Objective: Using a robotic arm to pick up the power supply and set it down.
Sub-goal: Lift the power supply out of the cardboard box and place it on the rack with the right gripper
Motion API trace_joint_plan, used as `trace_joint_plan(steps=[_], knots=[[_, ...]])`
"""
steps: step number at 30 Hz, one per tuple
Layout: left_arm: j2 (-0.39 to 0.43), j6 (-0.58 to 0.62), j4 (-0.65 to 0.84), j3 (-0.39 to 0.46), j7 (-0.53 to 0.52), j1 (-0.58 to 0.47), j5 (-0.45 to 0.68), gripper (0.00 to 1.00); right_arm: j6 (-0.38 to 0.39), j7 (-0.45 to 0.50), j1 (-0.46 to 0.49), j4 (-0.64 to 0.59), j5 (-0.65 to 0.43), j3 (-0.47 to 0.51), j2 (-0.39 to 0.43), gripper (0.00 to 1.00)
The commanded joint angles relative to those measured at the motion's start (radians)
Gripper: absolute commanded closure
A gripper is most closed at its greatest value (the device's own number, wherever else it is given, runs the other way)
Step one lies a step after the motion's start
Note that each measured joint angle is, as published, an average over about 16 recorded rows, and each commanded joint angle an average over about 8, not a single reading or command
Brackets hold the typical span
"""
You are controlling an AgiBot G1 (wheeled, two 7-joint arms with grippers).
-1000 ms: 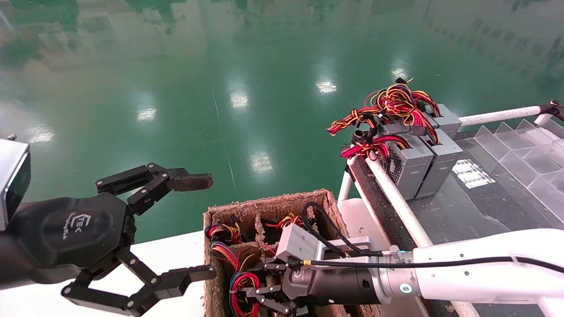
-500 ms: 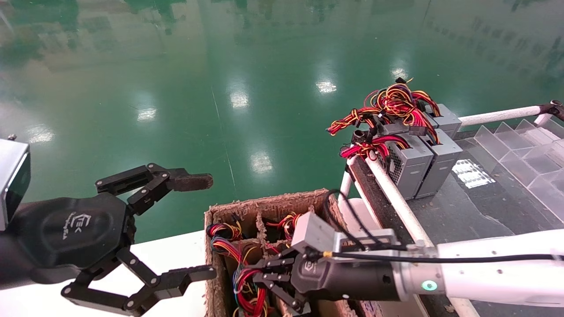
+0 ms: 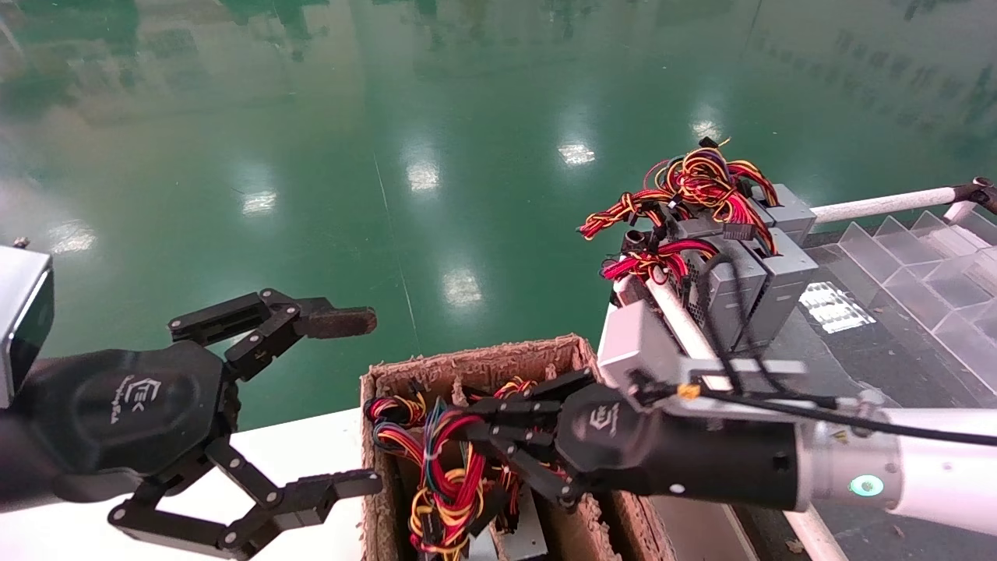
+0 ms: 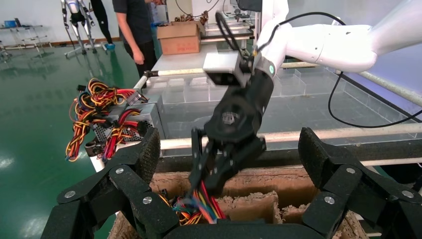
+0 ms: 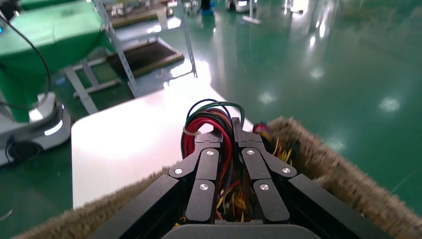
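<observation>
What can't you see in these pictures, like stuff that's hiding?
- Head view: most of the power supply metal body, behind its own wire bundle, the right gripper and the picture's bottom edge.
- Right wrist view: the body is blocked by the gripper's fingers.
- Left wrist view: the left gripper covers the tray compartments' insides.

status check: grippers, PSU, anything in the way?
Right gripper shut on wire bundle, power supply lifting from the pulp tray. Left gripper open, parked beside tray. Nothing blocking.
</observation>
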Motion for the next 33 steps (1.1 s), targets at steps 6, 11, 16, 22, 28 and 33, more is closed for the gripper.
trace_joint_plan(steps=[6, 11, 16, 22, 28, 33], knots=[[0.000, 0.000, 0.000, 0.000, 0.000, 0.000, 0.000, 0.00, -0.013, -0.009, -0.001, -0.001, 0.077, 0.049, 0.027, 1.00], [0.000, 0.000, 0.000, 0.000, 0.000, 0.000, 0.000, 0.00, -0.024, -0.014, 0.005, -0.002, 0.136, 0.089, 0.048, 1.00], [0.000, 0.000, 0.000, 0.000, 0.000, 0.000, 0.000, 0.00, -0.040, -0.030, 0.011, -0.006, 0.198, 0.138, 0.081, 1.00], [0.000, 0.000, 0.000, 0.000, 0.000, 0.000, 0.000, 0.00, -0.051, -0.052, 0.022, -0.031, 0.260, 0.195, 0.120, 1.00], [0.000, 0.000, 0.000, 0.000, 0.000, 0.000, 0.000, 0.00, -0.052, -0.078, 0.048, -0.080, 0.300, 0.248, 0.158, 1.00], [0.000, 0.000, 0.000, 0.000, 0.000, 0.000, 0.000, 0.00, -0.049, -0.114, 0.084, -0.144, 0.307, 0.285, 0.198, 1.00]])
